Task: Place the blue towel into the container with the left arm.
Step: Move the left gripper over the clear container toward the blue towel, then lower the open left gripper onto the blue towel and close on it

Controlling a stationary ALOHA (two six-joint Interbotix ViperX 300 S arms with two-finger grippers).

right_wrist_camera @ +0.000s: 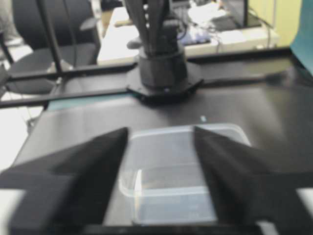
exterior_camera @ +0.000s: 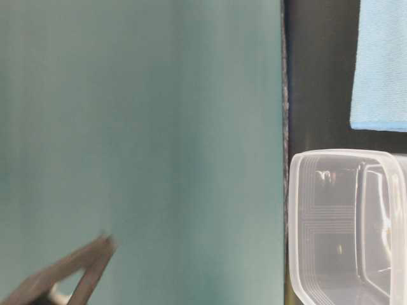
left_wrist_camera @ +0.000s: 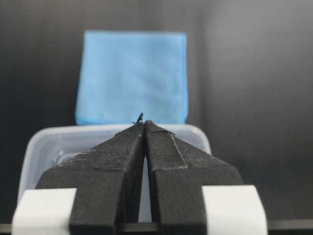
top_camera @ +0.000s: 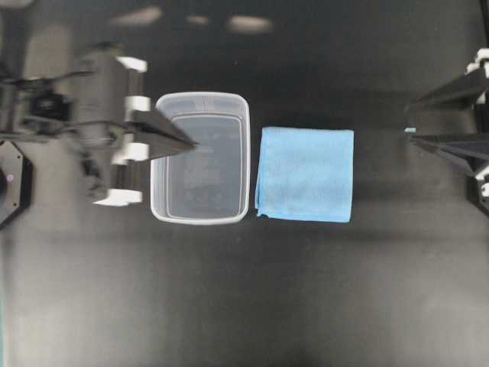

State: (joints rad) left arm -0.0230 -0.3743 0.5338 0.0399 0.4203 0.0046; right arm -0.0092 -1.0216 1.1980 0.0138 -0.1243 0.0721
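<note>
The blue towel (top_camera: 306, 173) lies flat and folded square on the black table, just right of the container (top_camera: 200, 215), a clear, empty tub. My left gripper (top_camera: 192, 144) is shut and empty, and its pointed tip hangs over the container's left half. In the left wrist view the left gripper (left_wrist_camera: 143, 123) is closed, with the container's rim (left_wrist_camera: 195, 131) below it and the towel (left_wrist_camera: 132, 78) beyond. My right gripper (top_camera: 410, 121) is open and empty at the right edge, clear of the towel. The right wrist view shows the right gripper (right_wrist_camera: 160, 129) spread wide, with the container (right_wrist_camera: 181, 166) between its fingers.
The table-level view shows the container (exterior_camera: 343, 222), a corner of the towel (exterior_camera: 381, 63) and a raised black finger tip (exterior_camera: 95, 254) against a teal backdrop. The left arm's base (right_wrist_camera: 161, 73) stands behind the container, with chairs and a cluttered desk beyond.
</note>
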